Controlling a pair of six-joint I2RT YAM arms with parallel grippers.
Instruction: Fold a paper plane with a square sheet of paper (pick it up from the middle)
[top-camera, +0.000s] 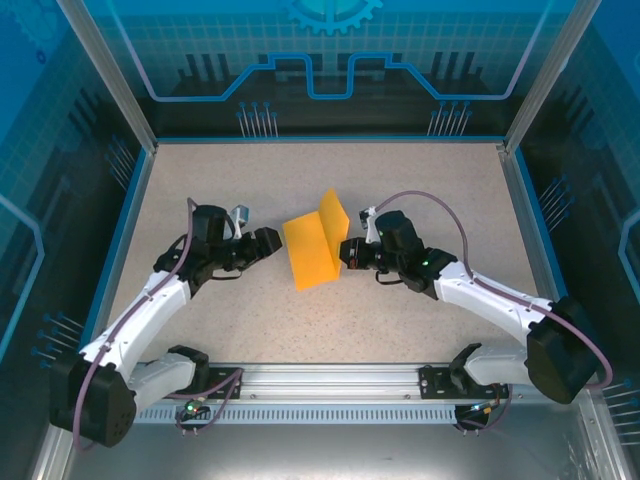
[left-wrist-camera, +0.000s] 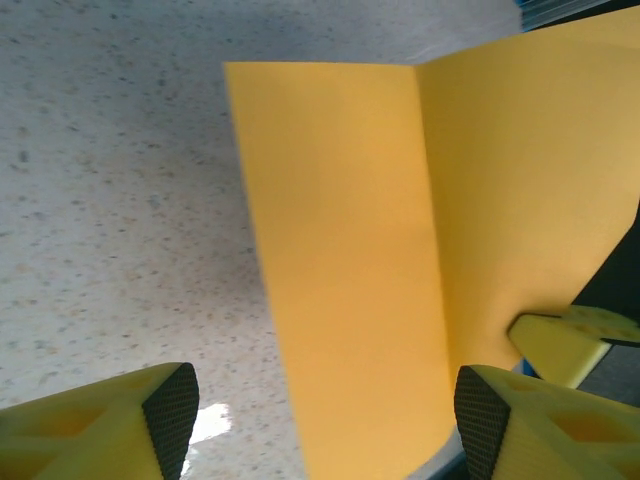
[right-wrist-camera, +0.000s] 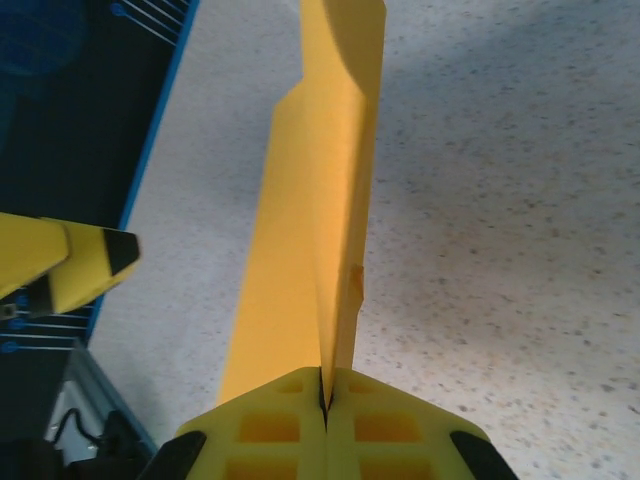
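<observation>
The square sheet of paper (top-camera: 312, 252) hangs above mid-table, orange-yellow and bent along a crease. Its left half hangs off the table while its right half stands up as a flap (top-camera: 333, 214). My right gripper (top-camera: 346, 252) is shut on the lower edge of that raised flap; in the right wrist view the sheet (right-wrist-camera: 305, 250) runs straight into the closed jaws of this gripper (right-wrist-camera: 325, 392). My left gripper (top-camera: 268, 243) stands open just left of the sheet, well above the table. In the left wrist view the sheet (left-wrist-camera: 340, 240) lies ahead of this gripper (left-wrist-camera: 325, 412), untouched between its fingertips (left-wrist-camera: 170, 405).
The speckled tabletop (top-camera: 420, 180) has a blue rim (top-camera: 128, 215) and glass walls on three sides. A metal rail (top-camera: 330, 378) with both arm bases runs along the near edge. Bare table lies behind the paper and on both sides of it.
</observation>
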